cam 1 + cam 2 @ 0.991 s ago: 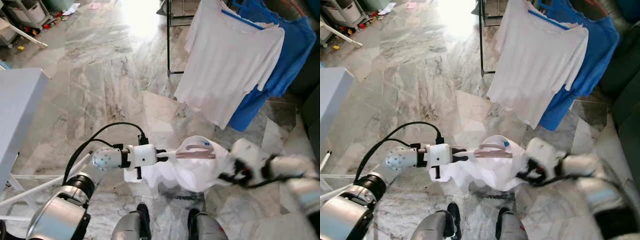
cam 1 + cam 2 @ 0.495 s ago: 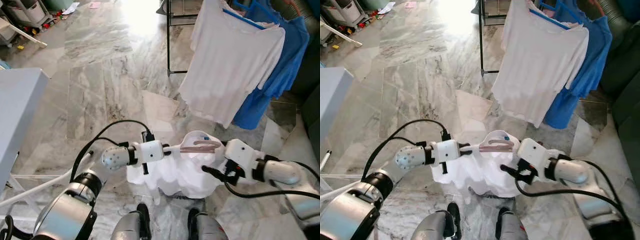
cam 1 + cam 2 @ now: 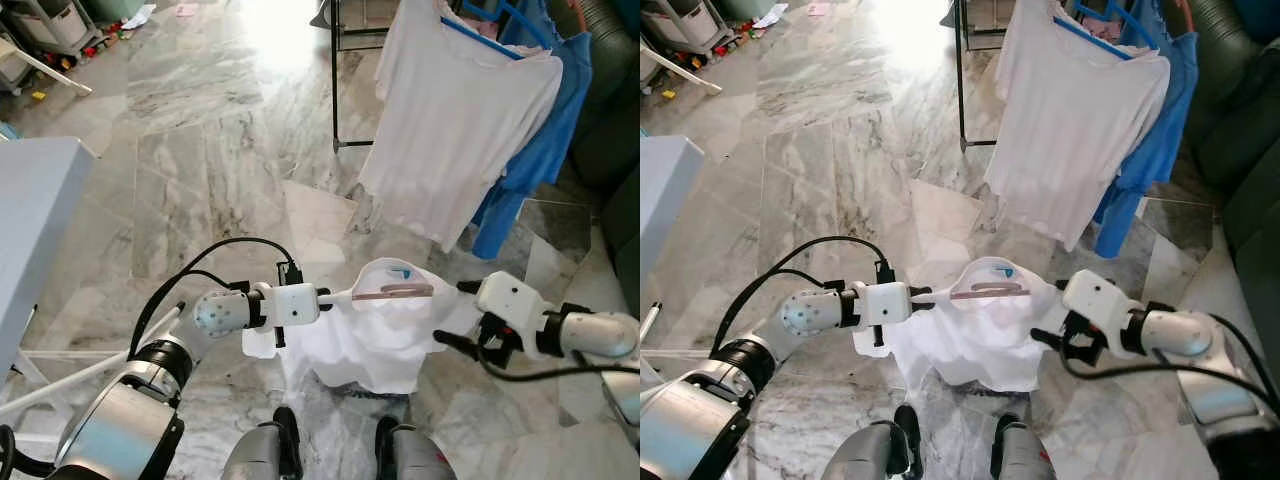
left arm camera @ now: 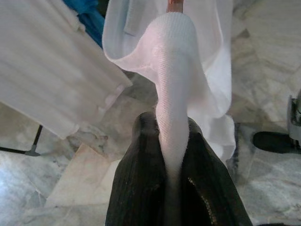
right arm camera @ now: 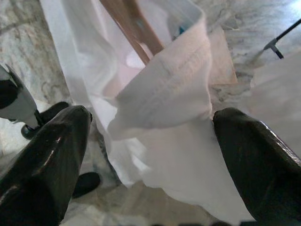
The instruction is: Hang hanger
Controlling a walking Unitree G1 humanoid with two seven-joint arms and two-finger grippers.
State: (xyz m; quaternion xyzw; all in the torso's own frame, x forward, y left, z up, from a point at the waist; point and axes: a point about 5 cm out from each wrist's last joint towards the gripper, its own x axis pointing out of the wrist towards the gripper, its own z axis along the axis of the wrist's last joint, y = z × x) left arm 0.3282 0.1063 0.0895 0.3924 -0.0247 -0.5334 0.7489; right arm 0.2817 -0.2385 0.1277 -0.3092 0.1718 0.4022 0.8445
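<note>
Hanger [image 3: 392,292], a pinkish-brown bar with a white shirt [image 3: 365,335] draped over it, hangs between my two grippers in front of my body, low above the marble floor [image 3: 200,170]. Its long axis runs crosswise, from one set of fingers toward the other.

My left gripper [image 3: 325,298] has its fingers closed on a rolled fold of the shirt's shoulder; in the left wrist view the fabric runs straight out from between the fingers [image 4: 141,188], and the hanger's end shows just beyond that fold. So the left side carries the load, by cloth as far as I can see, not by the bar itself.

My right gripper [image 3: 1045,338] sits at the other shoulder with its fingers [image 5: 42,160] spread wide. In the right wrist view a bunched fold of shirt lies in the gap between them, and the hanger bar runs away past it. I can't see them gripping anything.

What the next move turns on, as I judge it: the black rack [image 3: 335,75], with a white shirt on a blue hanger [image 3: 480,40] and a blue garment [image 3: 545,140] behind it, stands ahead and well above both sets of fingers, off to my right. The right arm is nearer, but only the left has hold, so the whole bundle must rise forward and rightward.
</note>
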